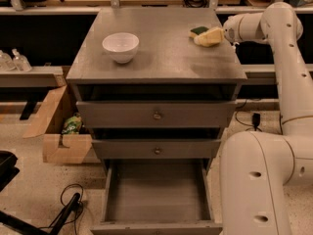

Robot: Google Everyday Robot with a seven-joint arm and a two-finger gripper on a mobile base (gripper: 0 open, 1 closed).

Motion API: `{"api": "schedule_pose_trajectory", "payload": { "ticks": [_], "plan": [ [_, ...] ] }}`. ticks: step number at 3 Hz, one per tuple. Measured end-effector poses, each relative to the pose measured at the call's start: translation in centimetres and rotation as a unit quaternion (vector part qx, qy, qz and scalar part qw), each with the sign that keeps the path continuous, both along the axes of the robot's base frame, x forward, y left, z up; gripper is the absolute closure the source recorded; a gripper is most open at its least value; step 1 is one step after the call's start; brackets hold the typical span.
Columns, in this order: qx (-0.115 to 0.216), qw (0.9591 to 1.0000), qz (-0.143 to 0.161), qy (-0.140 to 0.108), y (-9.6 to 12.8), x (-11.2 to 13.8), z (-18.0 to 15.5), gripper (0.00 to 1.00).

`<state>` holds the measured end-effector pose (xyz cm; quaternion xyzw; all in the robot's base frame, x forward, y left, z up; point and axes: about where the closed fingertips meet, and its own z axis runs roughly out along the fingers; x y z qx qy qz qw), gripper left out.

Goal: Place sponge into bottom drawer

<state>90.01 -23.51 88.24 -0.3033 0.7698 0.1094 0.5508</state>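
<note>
The sponge (198, 31), green face up with a yellow body, lies on the grey cabinet top (156, 58) at its far right corner. My gripper (209, 37) reaches in from the right and sits right against the sponge, low over the top. It does not hold the sponge. The bottom drawer (156, 192) is pulled open at the foot of the cabinet, and its flat grey floor is bare. The two upper drawers (156, 114) with round knobs are closed.
A white bowl (121, 45) stands on the cabinet top at the left. My white arm and base (264, 180) fill the right side beside the open drawer. A cardboard box (58, 131) and black cables (68, 207) lie on the floor to the left.
</note>
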Motion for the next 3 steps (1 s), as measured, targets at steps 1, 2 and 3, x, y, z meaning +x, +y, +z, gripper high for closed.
{"api": "schedule_pose_trajectory", "payload": {
  "ticks": [1, 2, 3],
  "plan": [
    [0.011, 0.9998, -0.017, 0.004, 0.1, 1.0, -0.9, 0.00],
    [0.023, 0.9984, -0.051, -0.002, -1.0, 2.4, -1.1, 0.00],
    [0.041, 0.9956, -0.084, 0.000, -2.2, 3.5, -2.1, 0.00]
  ]
}}
